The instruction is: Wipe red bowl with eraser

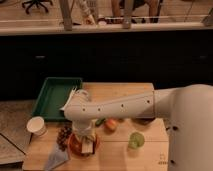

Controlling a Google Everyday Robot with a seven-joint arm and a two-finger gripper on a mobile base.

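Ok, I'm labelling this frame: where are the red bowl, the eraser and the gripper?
red bowl (73,145), camera view, left rim.
eraser (88,147), camera view, pale face.
gripper (84,136), camera view, its tip, over the bowl.

A green tray (54,96) sits behind a white cup (36,125), grey cloth (55,160) and green cup (135,140) on the wooden table (117,156).

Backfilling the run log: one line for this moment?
gripper: low over red bowl | eraser: in red bowl, below gripper | white cup: left of bowl
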